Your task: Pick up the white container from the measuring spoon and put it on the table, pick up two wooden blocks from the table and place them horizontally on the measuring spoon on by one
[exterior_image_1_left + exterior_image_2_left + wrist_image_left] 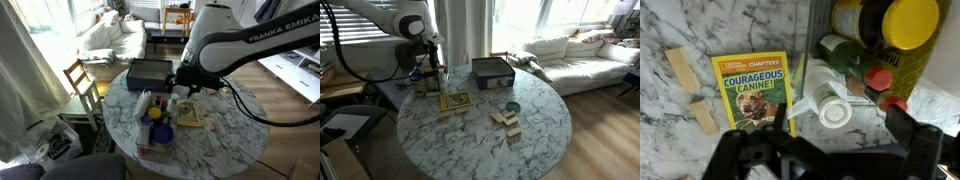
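Observation:
In the wrist view the tiny white container (832, 106) stands beside other bottles, just right of a yellow "Courageous Canine" book (750, 92). My gripper (840, 138) is open above the table; its dark fingers straddle the spot just below the container without touching it. Two pale wooden blocks (681, 68) (705, 116) lie on the marble left of the book. In an exterior view the gripper (432, 70) hangs over the cluttered side of the table, and wooden blocks (507, 121) lie near the middle. The gripper also shows in an exterior view (180, 88).
A black box (492, 72) (150, 72) stands at the back of the round marble table (550, 130). Colourful jars and bottles (885, 30) (155, 122) crowd beside the container. A small green round thing (512, 106) lies near the blocks. A wooden chair (80, 78) stands beside the table.

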`<state>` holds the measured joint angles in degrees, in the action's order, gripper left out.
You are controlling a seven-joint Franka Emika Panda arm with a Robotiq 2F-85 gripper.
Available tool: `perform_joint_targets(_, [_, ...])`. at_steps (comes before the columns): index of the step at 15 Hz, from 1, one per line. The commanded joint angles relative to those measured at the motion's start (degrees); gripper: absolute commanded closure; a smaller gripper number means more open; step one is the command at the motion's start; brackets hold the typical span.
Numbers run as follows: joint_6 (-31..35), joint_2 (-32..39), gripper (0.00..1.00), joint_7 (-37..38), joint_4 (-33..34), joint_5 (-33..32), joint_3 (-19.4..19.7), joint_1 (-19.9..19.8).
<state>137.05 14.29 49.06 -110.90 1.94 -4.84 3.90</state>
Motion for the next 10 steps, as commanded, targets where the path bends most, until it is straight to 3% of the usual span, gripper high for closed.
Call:
perform_joint_targets(1, [-0.4,2.5,0.0,-3.8,2.7,-0.5,1.6,1.3])
perform_joint_targets(9, [-1.0,5.1,0.0,-8.0,4.8,-1.2,2.8,2.2])
perform_joint_targets(10, [-1.3,5.4,0.04,-8.6,5.1,-1.1,2.9,2.2])
